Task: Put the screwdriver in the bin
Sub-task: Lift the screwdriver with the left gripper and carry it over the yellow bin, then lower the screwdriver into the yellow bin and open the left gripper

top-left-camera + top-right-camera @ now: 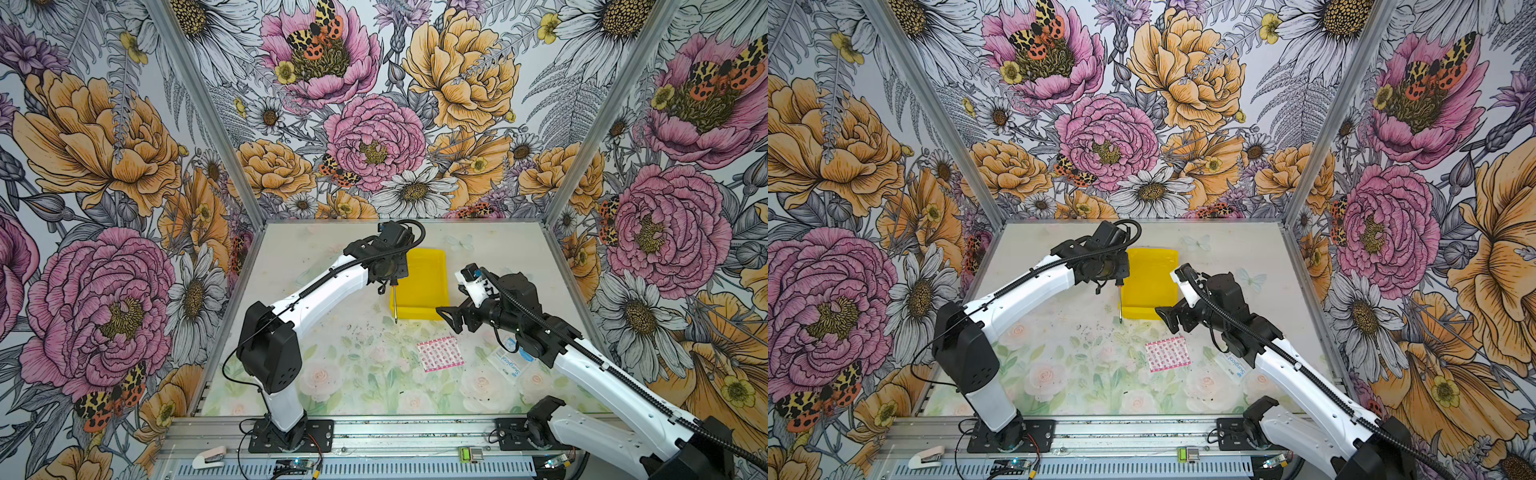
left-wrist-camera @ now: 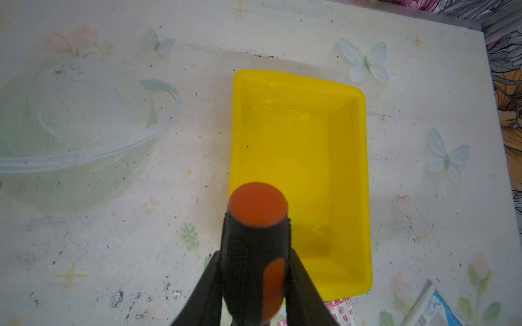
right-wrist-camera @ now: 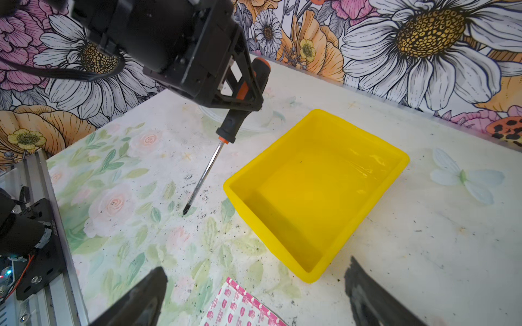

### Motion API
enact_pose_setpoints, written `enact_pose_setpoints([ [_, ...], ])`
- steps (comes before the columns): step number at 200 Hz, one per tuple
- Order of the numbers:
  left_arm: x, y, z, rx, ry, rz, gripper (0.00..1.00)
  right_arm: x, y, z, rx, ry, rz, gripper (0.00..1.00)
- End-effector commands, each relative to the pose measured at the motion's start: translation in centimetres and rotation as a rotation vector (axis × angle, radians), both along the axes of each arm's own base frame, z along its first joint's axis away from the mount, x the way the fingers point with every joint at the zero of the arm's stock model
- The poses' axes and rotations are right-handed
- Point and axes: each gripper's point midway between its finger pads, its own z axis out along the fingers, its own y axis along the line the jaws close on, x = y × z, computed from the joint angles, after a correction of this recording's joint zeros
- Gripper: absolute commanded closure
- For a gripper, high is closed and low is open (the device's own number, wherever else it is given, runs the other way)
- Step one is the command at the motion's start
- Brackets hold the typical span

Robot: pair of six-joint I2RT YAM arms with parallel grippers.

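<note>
Two grippers are in play, and the nearer one is idle: the right gripper is held with its fingers well apart and nothing between them, just beside the near right corner of the bin. A little farther in and to the left, the screwdriver is carried by the left gripper, whose fingers are pressed tight on the orange-and-black handle.

The tool's long axis is steeply tilted, beside the bin's long left wall. Its tip is pointed toward the near edge and dipped low, and its handle is raised at the far end. Whether the tip is touching the table cannot be told.

The bin is found directly to the right of the tool, with the shaft lined up at its left rim. A short carry to the right is therefore judged to be all that is needed before release, and the left arm is the one placed for it. Since tool and bin look about equal in length, the tip could be caught on the near wall unless the axis is held along the bin.

On the table, worn and printed with pale flowers, a pink patterned packet and a blue-and-white packet are laid nearer than the bin, apart from it. Floral walls are set close on three sides.
</note>
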Motion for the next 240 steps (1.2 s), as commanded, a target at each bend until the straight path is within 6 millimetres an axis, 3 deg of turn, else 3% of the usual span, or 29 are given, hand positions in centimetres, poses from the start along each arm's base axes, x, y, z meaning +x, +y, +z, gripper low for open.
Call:
enact_pose_setpoints([
  [1, 2.2, -1.5, 0.1, 0.019, -0.037, -0.011, 0.78, 0.2, -0.6, 0.5, 0.031, -0.006, -0.034, 0.0],
  [11, 3.1, -2.1, 0.4, 0.009, -0.049, -0.009, 0.78, 0.2, -0.8, 0.5, 0.032, -0.004, -0.043, 0.01],
  [59, 7.0, -4.1, -1.7, -0.023, -0.033, 0.026, 0.78, 0.7, -1.7, 0.2, 0.034, 0.004, -0.084, 0.01],
  [104, 9.2, -4.7, -3.9, -0.037, -0.013, 0.058, 0.78, 1.2, -2.4, 0.1, 0.035, 0.007, -0.11, 0.01],
  [163, 9.6, -5.2, -7.9, -0.029, 0.058, 0.065, 0.78, 1.7, -2.9, -0.2, 0.032, 0.019, -0.129, 0.0],
  [240, 9.3, -5.7, -10.9, -0.01, 0.107, 0.065, 0.78, 2.2, -3.5, -0.4, 0.03, 0.026, -0.146, 0.01],
])
